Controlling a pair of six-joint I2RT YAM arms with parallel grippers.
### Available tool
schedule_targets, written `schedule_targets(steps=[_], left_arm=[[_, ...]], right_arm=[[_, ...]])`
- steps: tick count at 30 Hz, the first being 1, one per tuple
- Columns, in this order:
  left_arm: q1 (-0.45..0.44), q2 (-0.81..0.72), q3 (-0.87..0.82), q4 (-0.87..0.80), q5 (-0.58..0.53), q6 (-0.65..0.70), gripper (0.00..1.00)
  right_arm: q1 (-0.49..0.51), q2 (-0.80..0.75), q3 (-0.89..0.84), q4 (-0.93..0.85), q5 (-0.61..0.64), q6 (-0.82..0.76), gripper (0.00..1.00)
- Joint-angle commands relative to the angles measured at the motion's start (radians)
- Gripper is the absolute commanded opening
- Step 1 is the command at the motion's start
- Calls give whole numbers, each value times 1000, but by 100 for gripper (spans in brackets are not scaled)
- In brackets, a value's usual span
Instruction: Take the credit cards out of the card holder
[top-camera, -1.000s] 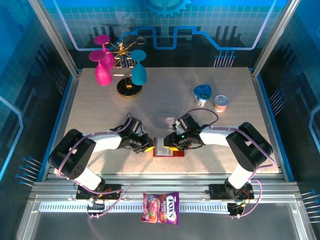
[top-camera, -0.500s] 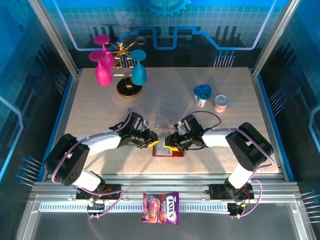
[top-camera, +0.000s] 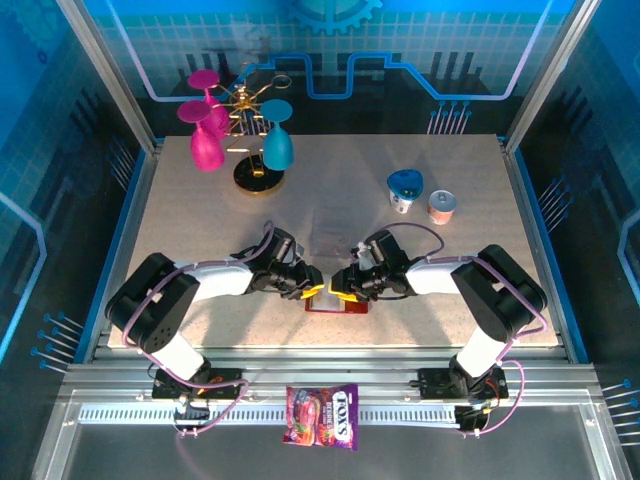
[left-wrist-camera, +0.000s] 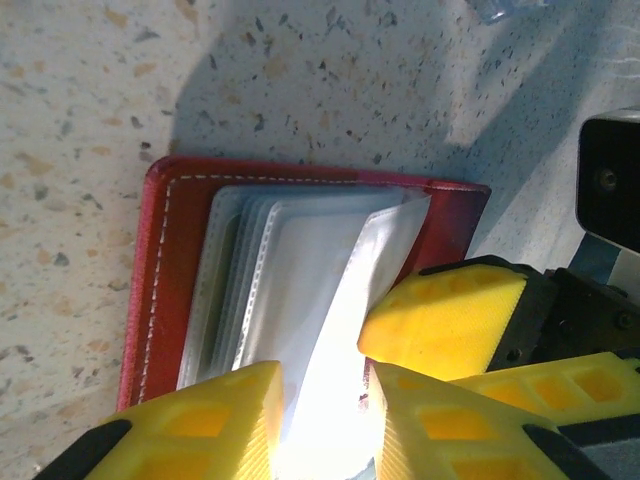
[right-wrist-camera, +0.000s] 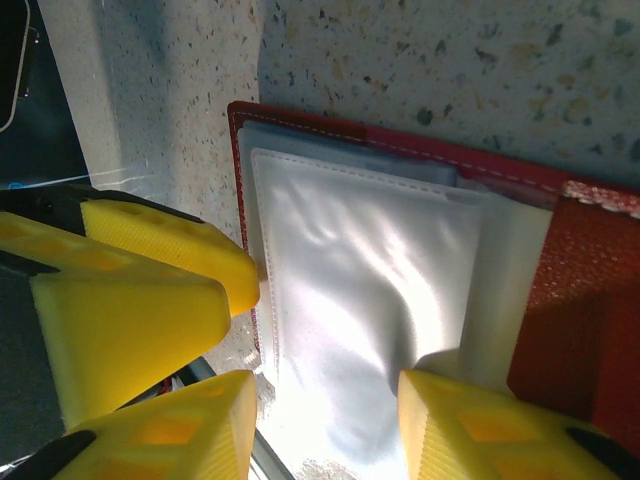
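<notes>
Left gripper (left-wrist-camera: 327, 378): fingers parted to a narrow gap, straddling a raised leaf of the clear sleeves (left-wrist-camera: 300, 260). The leaf runs up into the gap, but glare there hides whether the pads actually touch it. Right gripper (right-wrist-camera: 328, 392): jaws wide, set over the same pack from the opposite side, with one finger resting on the pale sleeve edge next to the red cover. Judged a hold-down, so the wallet neither slides nor lifts while the other arm works the leaf. The tips of the two grippers are just beside each other; one yellow finger of the right lies against the sleeves close by the left's. Card holder (top-camera: 338, 304): open flat on the table (top-camera: 200, 230) near its front edge, under and between both grippers, red cover down, sleeves fanned upward. Credit cards: the pockets read whitish and washed out, so I cannot tell which, if any, are loaded. Judgement: the step in hand is separating one sleeve to reach its mouth; extraction not yet begun. Risk: the thin, slick plastic may slip from the pads, or the whole holder may drag along. Farther out: a pale translucent sheet (top-camera: 330, 236) lies on the table beyond the grippers, identity unclear. Candy bag (top-camera: 322, 415) sits below the table's front edge, well apart, not involved.
</notes>
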Motion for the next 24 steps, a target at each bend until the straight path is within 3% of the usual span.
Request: schedule_targets(steps=[1, 24], left_arm=[[-9, 15, 10, 17, 23, -11, 31], [-19, 45, 23, 82, 59, -42, 24]], right_arm=[[-12, 16, -20, -1, -4, 10, 43], [-12, -12, -31, 22, -15, 31, 42]])
